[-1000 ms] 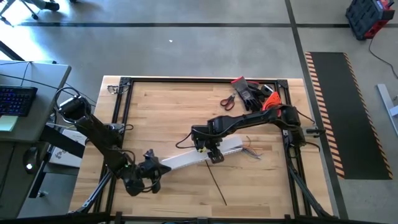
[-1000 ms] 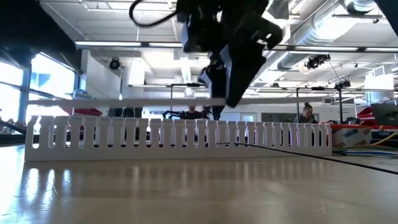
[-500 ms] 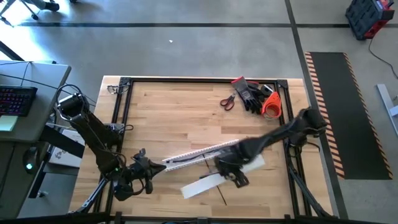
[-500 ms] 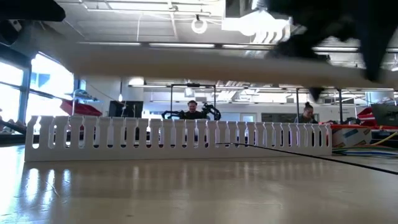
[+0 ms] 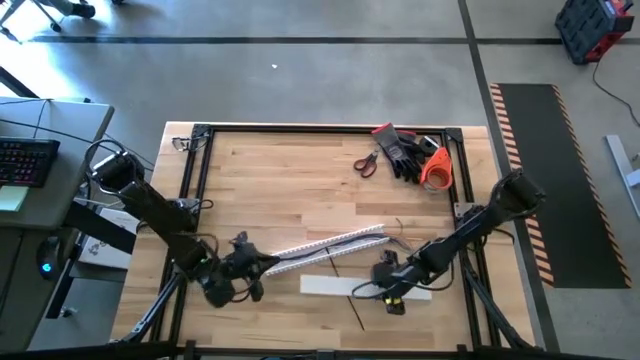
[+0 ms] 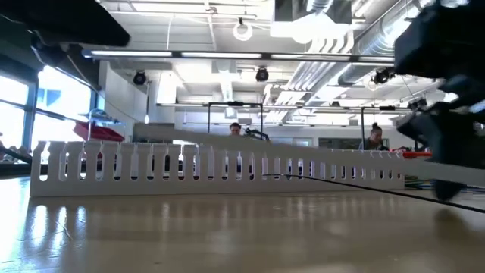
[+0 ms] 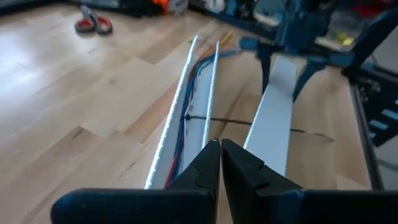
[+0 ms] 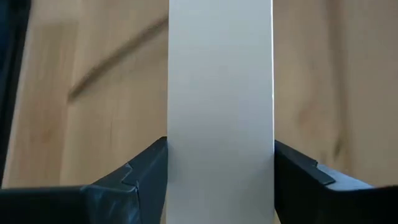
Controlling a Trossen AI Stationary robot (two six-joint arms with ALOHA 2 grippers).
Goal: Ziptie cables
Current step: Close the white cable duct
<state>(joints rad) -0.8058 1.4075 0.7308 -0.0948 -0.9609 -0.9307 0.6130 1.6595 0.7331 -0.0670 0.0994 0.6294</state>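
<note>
The white comb-toothed duct (image 5: 320, 245) stands open on the table, running diagonally. The coloured cables (image 7: 186, 106) lie along its inside, and their ends splay out past its far-right end (image 5: 402, 240). The duct's flat white cover (image 5: 335, 285) is off the duct, toward the near edge, in my right gripper (image 5: 392, 290). My left gripper (image 5: 258, 265) is shut at the duct's near-left end (image 7: 205, 140). A thin black strip (image 5: 350, 300) lies on the wood from the duct toward the near edge. My left gripper hovers shut over the duct's near-left end; I cannot tell whether it touches it. My right gripper pinches the cover (image 8: 221, 81) across its width, one finger (image 8: 146, 174) on each long edge, toward its right end. In the low view the cover (image 6: 303, 148) hangs clear of the table, slanting.
Red-handled scissors (image 5: 366, 162), black gloves (image 5: 405, 152) and an orange roll (image 5: 437, 168) lie at the far-right corner. A black frame (image 5: 200, 130) borders the table. Bare wood stretches across the far-left half. People show in the room beyond (image 6: 235, 130).
My right gripper has lifted the white cover off the duct and carried it toward the near and right edges. The duct now stands open with the cables showing. The duct itself has stayed in place. My left gripper has stayed shut near the duct's near-left end.
</note>
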